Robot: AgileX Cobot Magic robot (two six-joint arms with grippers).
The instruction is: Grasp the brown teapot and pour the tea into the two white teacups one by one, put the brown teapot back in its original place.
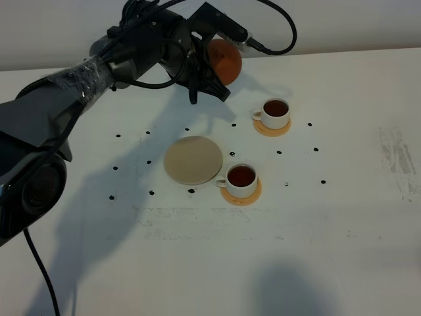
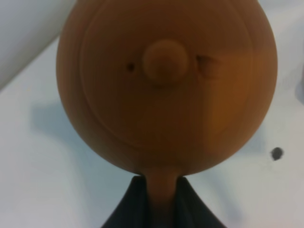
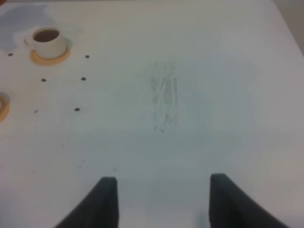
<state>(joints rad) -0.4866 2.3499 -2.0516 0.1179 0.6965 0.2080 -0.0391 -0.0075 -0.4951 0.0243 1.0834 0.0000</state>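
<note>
The brown teapot [image 1: 225, 60] hangs in the air above the far part of the table, behind the cups. My left gripper [image 1: 212, 71] is shut on its handle. In the left wrist view the teapot [image 2: 166, 85] fills the frame, lid and knob facing the camera, with the dark fingers [image 2: 135, 209] closed on the handle. Two white teacups, one far [image 1: 275, 112] and one near [image 1: 241, 179], stand on orange-tan coasters and hold dark tea. The beige disc coaster [image 1: 193, 160] lies bare to the left of the near cup. My right gripper [image 3: 161, 199] is open and empty over bare table; the far cup [image 3: 47, 42] shows in its view.
Small black dots [image 1: 231, 153] mark the white table around the cups and disc. A scuffed patch [image 1: 398, 158] lies at the right. The left arm's cable [image 1: 283, 29] loops above the teapot. The right arm is outside the exterior high view.
</note>
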